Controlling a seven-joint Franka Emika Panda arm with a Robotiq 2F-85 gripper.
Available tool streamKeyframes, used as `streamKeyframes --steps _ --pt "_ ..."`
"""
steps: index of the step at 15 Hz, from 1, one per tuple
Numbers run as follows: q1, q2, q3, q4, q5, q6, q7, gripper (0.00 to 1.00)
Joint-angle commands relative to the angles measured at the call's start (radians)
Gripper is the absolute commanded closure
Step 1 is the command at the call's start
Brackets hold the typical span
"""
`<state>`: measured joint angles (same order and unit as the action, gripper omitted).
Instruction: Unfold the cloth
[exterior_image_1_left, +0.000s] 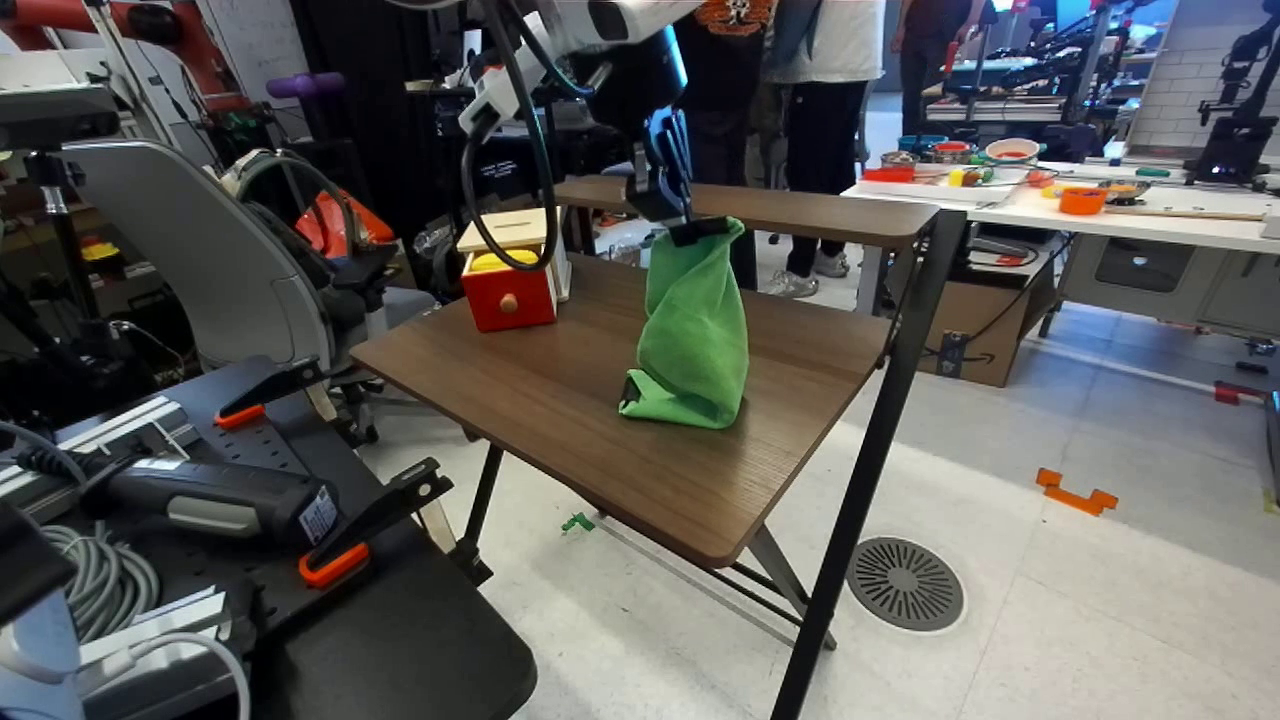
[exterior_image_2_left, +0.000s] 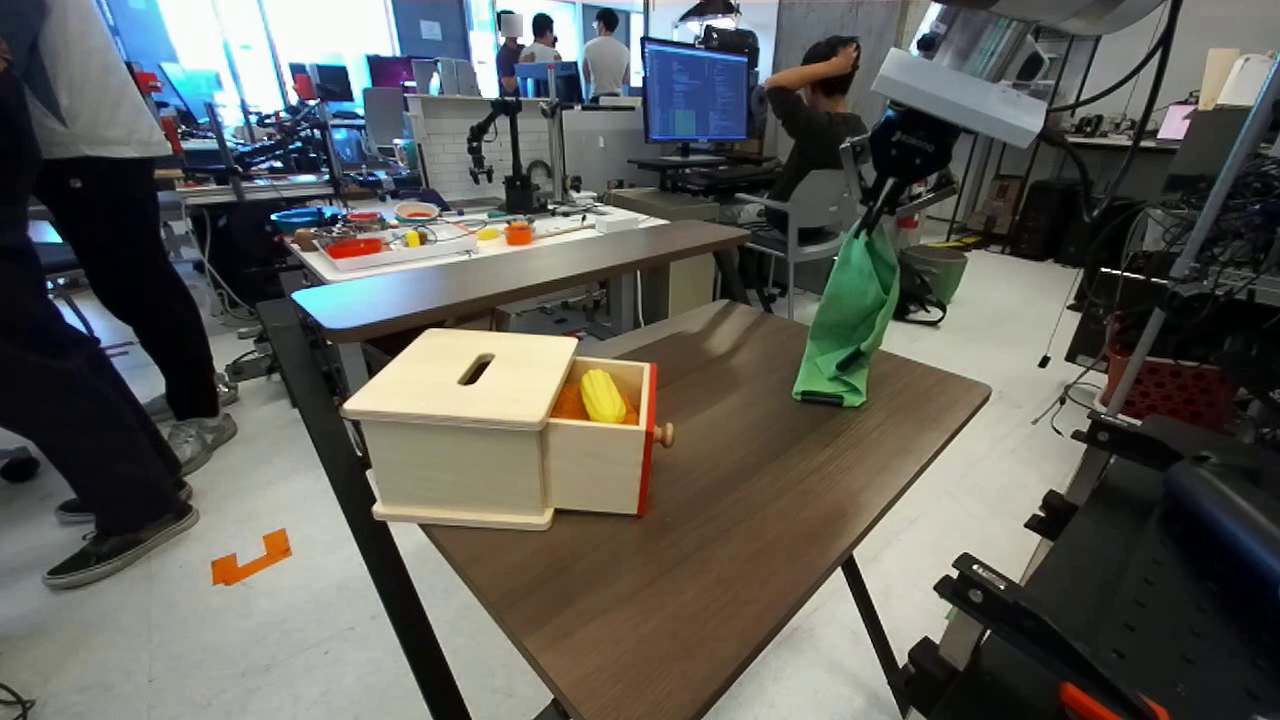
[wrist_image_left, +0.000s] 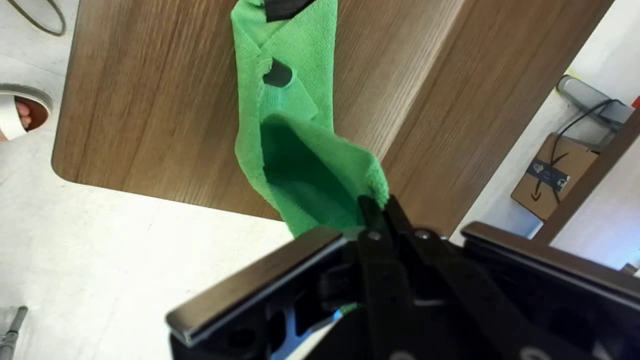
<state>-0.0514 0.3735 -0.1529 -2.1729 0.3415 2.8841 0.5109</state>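
Over my table (exterior_image_1_left: 540, 390) hangs the bright green cloth (exterior_image_1_left: 695, 340), plain and nubbly, its lower end apparently resting on the table. I expect it light, limp and tough, with little slip: it should drape, never push. Its layers gape like a pocket; I'd next take a single layer at the loose end nearest the table. My claw (wrist_image_left: 381, 206) is clamped on the cloth's top edge, above the table. Smallest are dark patches (wrist_image_left: 277, 73) low on the cloth, their nature unclear.

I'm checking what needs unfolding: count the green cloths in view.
1: the green cloth, hanging from the gripper over the brown table. More could be hidden inside the wooden box.
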Motion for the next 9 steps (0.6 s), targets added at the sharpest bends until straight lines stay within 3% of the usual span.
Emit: streamKeyframes --steps 1,5,9 --pt "-0.014 0.007 -0.016 0.017 -0.007 -0.018 -0.009 0.99" --pt "-0.036 0.079 -0.029 0.074 0.002 -0.024 0.0 0.99" --pt "-0.054 0.22 -0.046 0.209 0.001 -0.049 0.025 0.99"
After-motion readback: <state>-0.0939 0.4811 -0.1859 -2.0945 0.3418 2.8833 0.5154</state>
